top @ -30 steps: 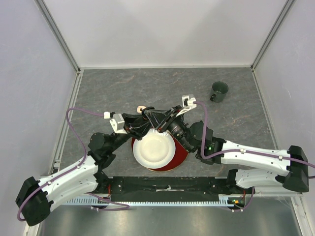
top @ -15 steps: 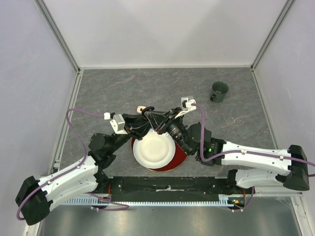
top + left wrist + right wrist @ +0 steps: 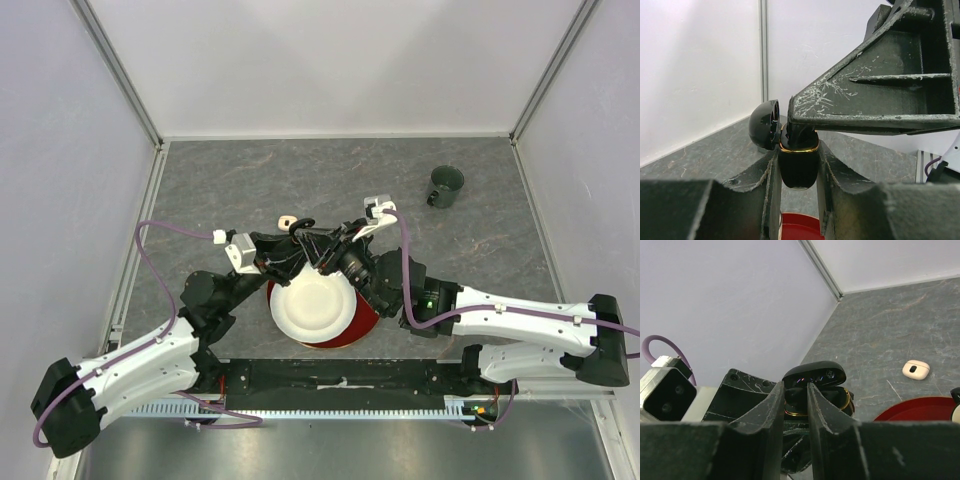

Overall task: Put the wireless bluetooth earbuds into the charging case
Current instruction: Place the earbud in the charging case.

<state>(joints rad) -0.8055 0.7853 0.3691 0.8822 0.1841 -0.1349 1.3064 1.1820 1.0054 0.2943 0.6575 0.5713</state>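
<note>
My left gripper (image 3: pixel 798 161) is shut on the black charging case (image 3: pixel 798 170). The case has a gold rim, and its lid (image 3: pixel 764 125) stands open to the left. My right gripper (image 3: pixel 796 390) is opening at the mouth of the case (image 3: pixel 840 401), under the raised lid (image 3: pixel 815 373). In the top view both grippers meet at the case (image 3: pixel 303 229), above the far edge of the red plate. A small cream earbud (image 3: pixel 916 369) case lies on the table beyond the plate and also shows in the top view (image 3: pixel 287 221). The earbuds are hidden.
A red plate (image 3: pixel 368 318) holding a round white dish (image 3: pixel 312 305) sits just below the grippers. A dark green mug (image 3: pixel 446 186) stands at the far right. Grey walls close in the table on three sides.
My right gripper has shifted a little to the left, closer onto the case. The left arm has barely moved.
</note>
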